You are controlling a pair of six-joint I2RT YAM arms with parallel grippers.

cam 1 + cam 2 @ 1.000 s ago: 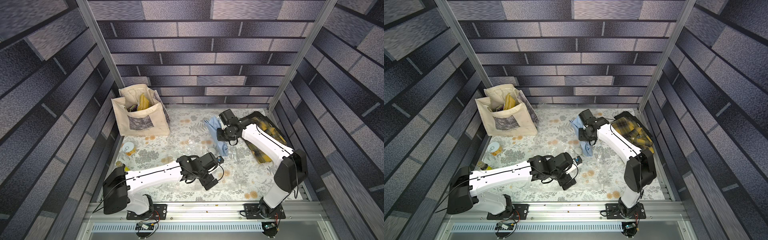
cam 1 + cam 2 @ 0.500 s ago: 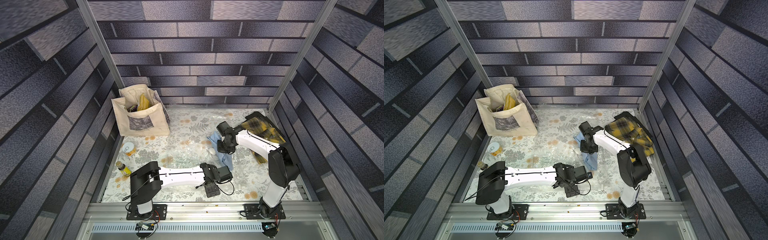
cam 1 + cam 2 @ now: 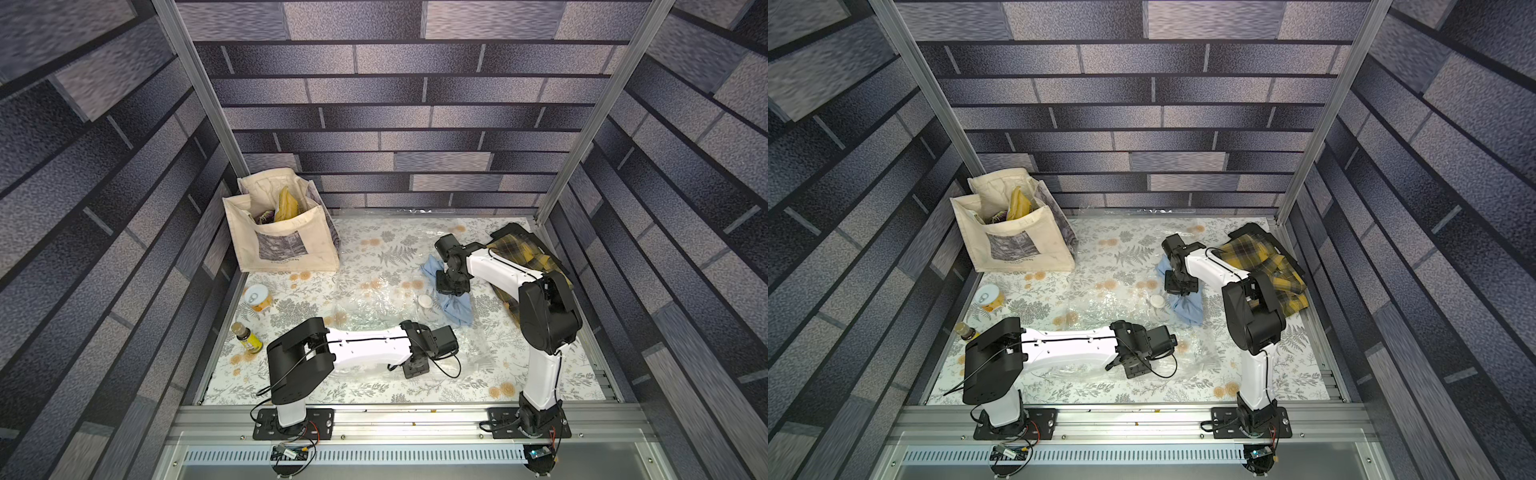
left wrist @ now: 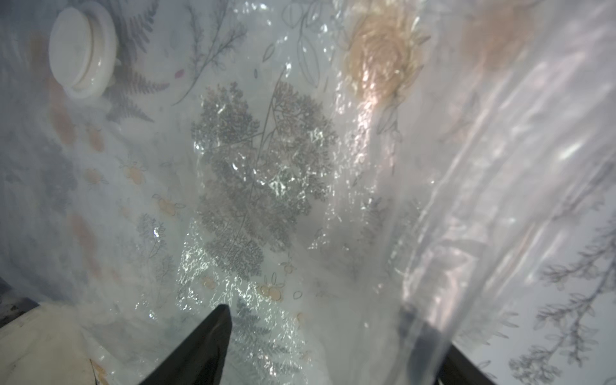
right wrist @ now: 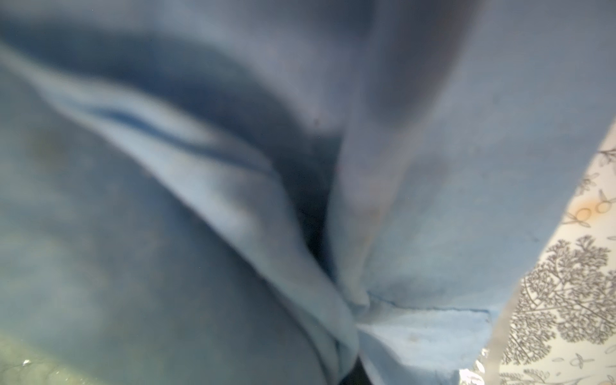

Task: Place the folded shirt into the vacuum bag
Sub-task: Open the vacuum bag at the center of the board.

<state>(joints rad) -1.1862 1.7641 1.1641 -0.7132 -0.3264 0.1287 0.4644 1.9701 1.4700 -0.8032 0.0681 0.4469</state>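
Note:
The vacuum bag (image 3: 374, 309) lies crinkled and clear on the floral cloth, its round white valve cap (image 3: 424, 301) near the middle in both top views (image 3: 1157, 301). A light blue folded shirt (image 3: 457, 309) sits bunched just right of the cap, with my right gripper (image 3: 451, 286) shut on it from above. Blue cloth (image 5: 166, 233) fills the right wrist view and hides the jaws. My left gripper (image 3: 415, 368) is low at the bag's near edge. Its fingers (image 4: 206, 350) stand apart, one of them veiled by a fold of bag film (image 4: 466, 200).
A cream tote bag (image 3: 286, 245) stands at the back left. A yellow plaid garment (image 3: 523, 257) lies at the right wall behind my right arm. A can (image 3: 258, 297) and a small bottle (image 3: 247, 336) sit along the left edge.
My right gripper carried the shirt forward and down beside the valve cap. My left arm folded in low over the bag and its jaws have narrowed somewhat.

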